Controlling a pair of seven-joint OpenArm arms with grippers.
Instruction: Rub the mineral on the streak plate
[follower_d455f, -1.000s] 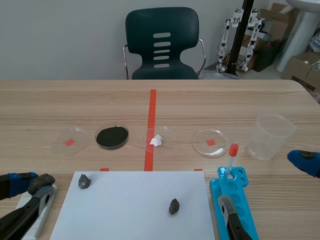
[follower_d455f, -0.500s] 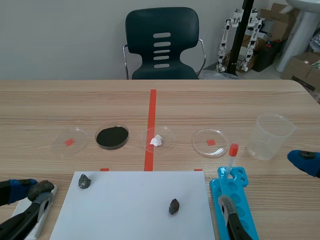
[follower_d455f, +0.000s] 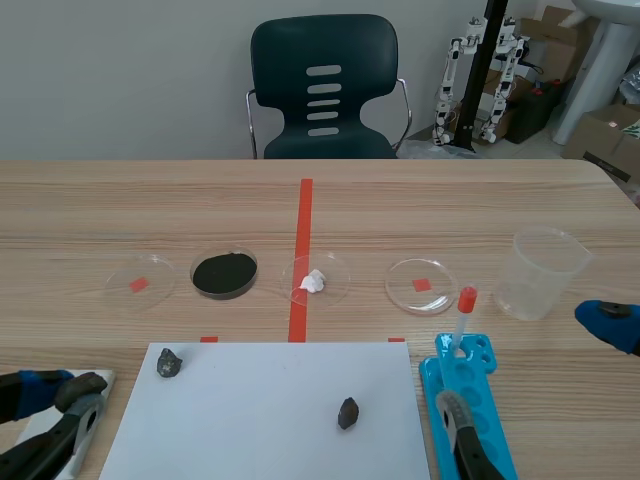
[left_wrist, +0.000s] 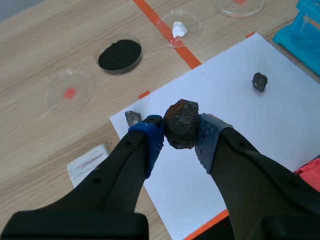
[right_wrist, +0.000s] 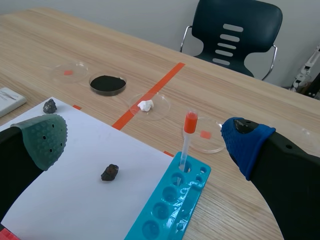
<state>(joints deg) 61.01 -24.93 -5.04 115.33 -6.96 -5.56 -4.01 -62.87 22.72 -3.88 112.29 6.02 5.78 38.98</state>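
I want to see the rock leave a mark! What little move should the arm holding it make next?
Probably shift the left gripper sideways and down to bring the mineral onto the white streak plate. The gripper is shut on the mineral, but the plate lies off to its side, beside the paper, already faintly marked.

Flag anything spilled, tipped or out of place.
Nothing stands out. The beaker and the tube stand upright, black powder and a white lump sit inside their dishes, a grey stone and a dark stone lie on the sheet, the left pincer grips a third stone.
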